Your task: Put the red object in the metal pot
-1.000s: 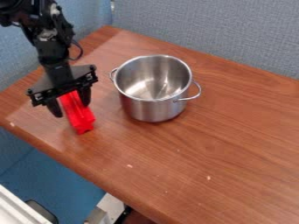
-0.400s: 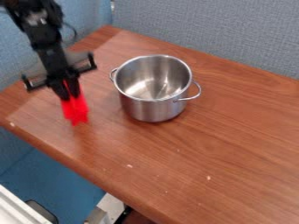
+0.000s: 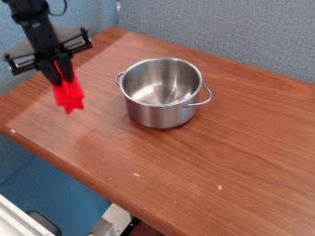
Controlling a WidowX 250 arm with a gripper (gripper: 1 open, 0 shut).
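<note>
The robot arm (image 3: 31, 18) is black all over, a slim jointed column with chunky, boxy segments and dark hollows between them. Lower down it ends in a gripper (image 3: 62, 81) built on a thin black crossbar, whose ends stick out to the left and right like short prongs. Two narrow black fingers (image 3: 57, 72) run down from the bar. A thin black cable can be made out beside the top of the arm, but no markings.

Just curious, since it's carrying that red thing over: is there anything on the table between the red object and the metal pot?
No. In the camera view, only bare wooden table shows between the red object, held by the gripper, and the metal pot.
</note>
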